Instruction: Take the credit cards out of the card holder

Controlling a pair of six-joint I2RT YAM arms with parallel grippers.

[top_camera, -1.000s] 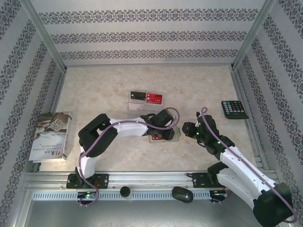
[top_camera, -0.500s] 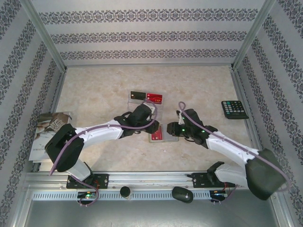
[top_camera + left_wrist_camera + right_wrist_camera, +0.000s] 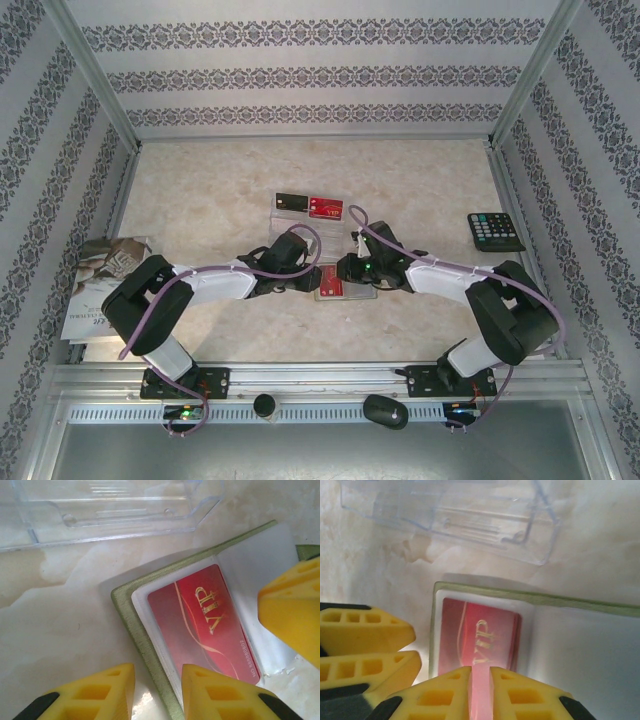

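Far left: booklet (image 3: 105, 285) parked at the table edge, out of play.

My left gripper (image 3: 157, 680) is low at the left side of the card holder (image 3: 125, 612), fingers a little apart, with the green edge running into the gap. Reads as a brace so the holder doesn't slide with the pull; can't tell if I'm actually touching it.

The holder lies open and flat, pale inside up, mid-table ahead of both bases. Red VIP card (image 3: 200, 625) sits in its pocket.

My right gripper (image 3: 480, 677) reaches in from the right, fingers slightly apart over that card. That's lining up the grip for sliding it out, I reckon.

Beyond the holder: see-through plastic tray, then black card (image 3: 291, 203) and second red card (image 3: 326, 208) side by side. I judge those as already out.

Calculator (image 3: 495, 232) far right, well apart.

Surface: pale marbled tabletop (image 3: 200, 190), smooth, so thin cards will sit flush. Striped patterned walls (image 3: 300, 75) on three sides, aluminium rail (image 3: 320, 375) at the near edge.
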